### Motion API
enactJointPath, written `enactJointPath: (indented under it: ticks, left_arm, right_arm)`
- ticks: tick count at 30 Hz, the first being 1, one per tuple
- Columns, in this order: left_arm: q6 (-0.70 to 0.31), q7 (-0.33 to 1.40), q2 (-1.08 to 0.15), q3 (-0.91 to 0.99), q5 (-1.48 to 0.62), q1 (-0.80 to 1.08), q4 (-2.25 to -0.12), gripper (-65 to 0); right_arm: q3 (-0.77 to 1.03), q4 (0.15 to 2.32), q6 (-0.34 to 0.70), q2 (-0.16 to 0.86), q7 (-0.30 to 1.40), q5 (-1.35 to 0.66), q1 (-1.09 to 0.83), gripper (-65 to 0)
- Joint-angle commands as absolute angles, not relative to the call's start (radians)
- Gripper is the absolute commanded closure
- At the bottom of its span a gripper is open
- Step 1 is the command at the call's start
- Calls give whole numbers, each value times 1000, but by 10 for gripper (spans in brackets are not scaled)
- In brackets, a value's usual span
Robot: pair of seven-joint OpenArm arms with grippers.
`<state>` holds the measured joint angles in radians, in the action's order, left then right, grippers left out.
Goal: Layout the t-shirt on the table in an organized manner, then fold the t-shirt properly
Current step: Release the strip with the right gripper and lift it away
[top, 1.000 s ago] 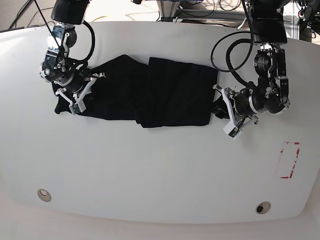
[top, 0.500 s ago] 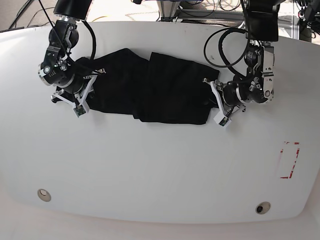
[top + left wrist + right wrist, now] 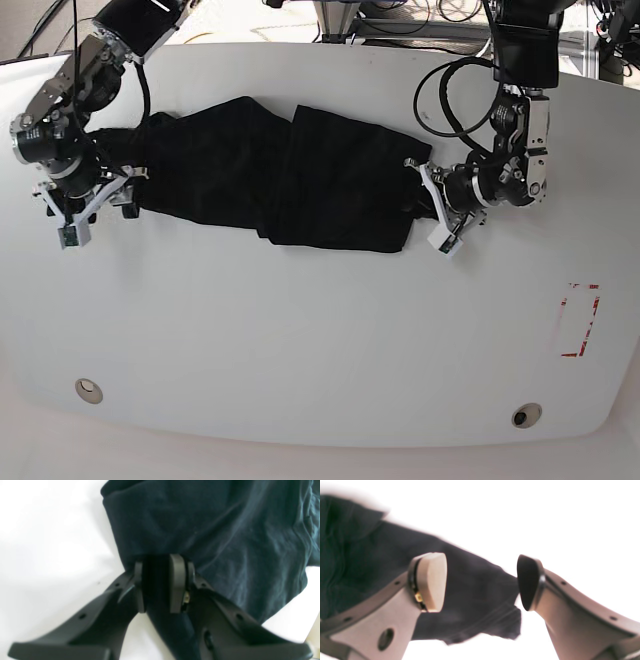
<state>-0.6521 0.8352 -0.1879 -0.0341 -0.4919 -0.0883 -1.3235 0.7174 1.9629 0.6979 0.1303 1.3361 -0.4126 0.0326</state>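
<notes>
Jaws clamped on a bunched fold of cloth: the left gripper (image 3: 160, 587) pinches one end of the black t-shirt (image 3: 290, 185), fabric wedged dark between its two pads and spilling away beyond them, a hold that looks meant to anchor that end while the garment is drawn out lengthwise. At the far end the right gripper (image 3: 481, 582) stands with its jaws well apart and nothing between them; a loose corner of the t-shirt lies just beyond the gap, nearer the dark pad than the pale one, not gripped by either. Seen from above, the t-shirt stretches across the white counter (image 3: 320, 330) between the two arms, rumpled and overlapped at its middle rather than spread flat, so the laying-out appears unfinished and no fold has begun. With one end pinned and the other free, the open jaws seem placed to take a fresh hold on the corner before them. The red tape mark (image 3: 580, 320) sits well apart from both.
</notes>
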Motion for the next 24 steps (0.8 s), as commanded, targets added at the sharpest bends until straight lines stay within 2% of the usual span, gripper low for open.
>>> enactJointPath:
  ticks: [1,10,14,18,20,24]
  left_arm:
    - [-647,874,-200,-35,-460,-91,-1326,-122]
    - [-647,872,-222,-30,-463,-90,-1326,-122]
    - [-647,872,-222,-30,-463,-90,-1326,-122]
    - [-647,872,-222,-30,-463,-90,-1326,-122]
    - [-647,872,-222,-30,-463,-90,-1326,-122]
    - [-647,872,-222,-30,-463,-90,-1326,-122]
  right_arm:
    - [786,1886,698,193,1365,-493,53,-423]
    - [872,1590,698,334,1374,-720,47,-426]
    - [886,1448,698,387,1366,-802,47,-482]
    - [885,1326,698,437,1349,-863,44,-566]
    - [886,1285,698,447,1349,-877,44,-585]
    - [886,1241,698,452,1349,-885,47,-583]
